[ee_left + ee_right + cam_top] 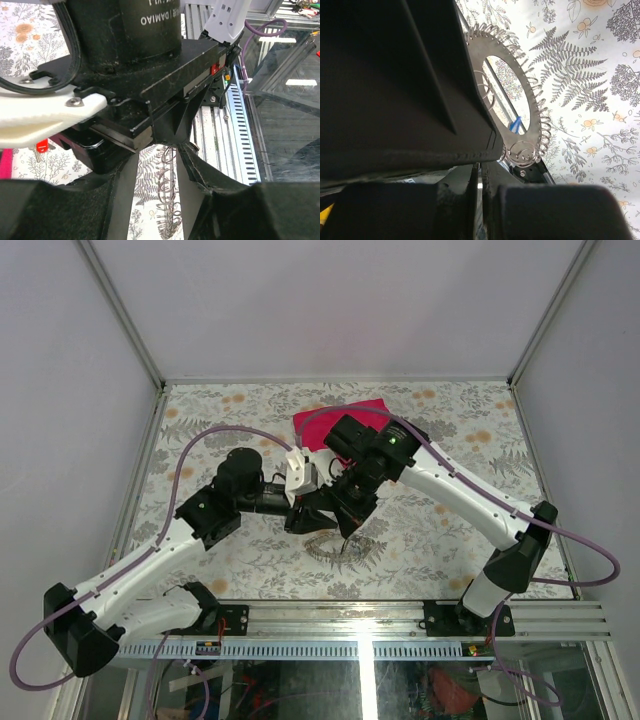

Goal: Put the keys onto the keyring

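Both arms meet over the middle of the flowered table (200, 560), with the pink cloth (318, 428) behind them.

Keyring (338, 546): held up well above the table, directly under the two pincers and toward the near edge. From above it reads as a flattened oval, long axis running left to right. I cannot tell whether it is held level or tilted.

Right pincer (348, 526): fingers pressed together, pointing down at the ring. In its own wrist view the closed tips (481, 170) sit at the ring's near rim, and the keyring (481, 46) stretches away up and to the left, its wire loops bristling round the outer edge. The left arm's black bulk covers the contact spot, so I cannot tell whether the rim is pinched or only touched.

Left pincer (305, 518): comes in from the left, very close to the right one. In its wrist view the left pincer (157, 170) has its fingers partly spread, and the keyring (167, 192) shows through the gap, lying ahead of and below the tips. Nothing is seen between the fingers.

A red tab (42, 146) lies off to the left on the table and may be a key. A blue sliver (516, 125) shows through the ring's open centre; what it is, I cannot say.

Judgement: the right arm is nearer the ring. The coming move turns on the ring's near rim staying steady at the right tips while the left works along the long axis.
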`<state>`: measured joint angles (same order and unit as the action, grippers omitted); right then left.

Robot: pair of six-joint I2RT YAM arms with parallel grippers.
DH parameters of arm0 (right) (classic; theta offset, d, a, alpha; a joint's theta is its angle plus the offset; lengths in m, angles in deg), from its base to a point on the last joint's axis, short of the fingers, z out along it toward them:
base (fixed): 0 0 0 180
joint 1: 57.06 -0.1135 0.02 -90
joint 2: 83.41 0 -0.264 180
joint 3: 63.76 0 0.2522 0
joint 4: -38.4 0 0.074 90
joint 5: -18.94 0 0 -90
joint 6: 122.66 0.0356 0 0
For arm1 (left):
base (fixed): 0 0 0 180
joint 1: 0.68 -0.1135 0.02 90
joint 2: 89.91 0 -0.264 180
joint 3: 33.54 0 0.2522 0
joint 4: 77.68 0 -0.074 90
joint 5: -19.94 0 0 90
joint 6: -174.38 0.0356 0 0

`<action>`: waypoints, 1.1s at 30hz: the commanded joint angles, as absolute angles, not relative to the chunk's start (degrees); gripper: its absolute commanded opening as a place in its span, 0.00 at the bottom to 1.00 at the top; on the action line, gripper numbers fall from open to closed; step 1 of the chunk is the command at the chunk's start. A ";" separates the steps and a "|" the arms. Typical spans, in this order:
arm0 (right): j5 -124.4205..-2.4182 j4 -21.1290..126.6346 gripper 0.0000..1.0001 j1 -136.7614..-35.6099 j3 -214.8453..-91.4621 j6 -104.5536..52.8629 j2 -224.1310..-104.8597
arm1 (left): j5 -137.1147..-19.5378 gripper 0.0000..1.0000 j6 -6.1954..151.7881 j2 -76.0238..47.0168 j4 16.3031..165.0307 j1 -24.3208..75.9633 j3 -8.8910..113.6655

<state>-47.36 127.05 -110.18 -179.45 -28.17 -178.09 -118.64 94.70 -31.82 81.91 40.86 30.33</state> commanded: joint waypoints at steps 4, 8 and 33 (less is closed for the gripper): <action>-45.58 126.51 0.00 -110.06 -183.37 -28.58 -173.26 | -120.56 0.37 97.82 -30.74 79.69 41.22 33.11; -45.38 126.27 0.00 -110.06 -183.64 -28.75 -172.48 | -121.03 0.37 97.89 -30.50 79.69 41.23 33.37; -44.77 123.54 0.00 -110.13 -182.64 -29.05 -170.15 | -125.94 0.11 97.93 -28.33 80.30 41.19 34.87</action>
<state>-45.70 124.95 -110.16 -180.85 -28.80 -173.89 -123.84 96.98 -28.63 78.63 40.97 32.84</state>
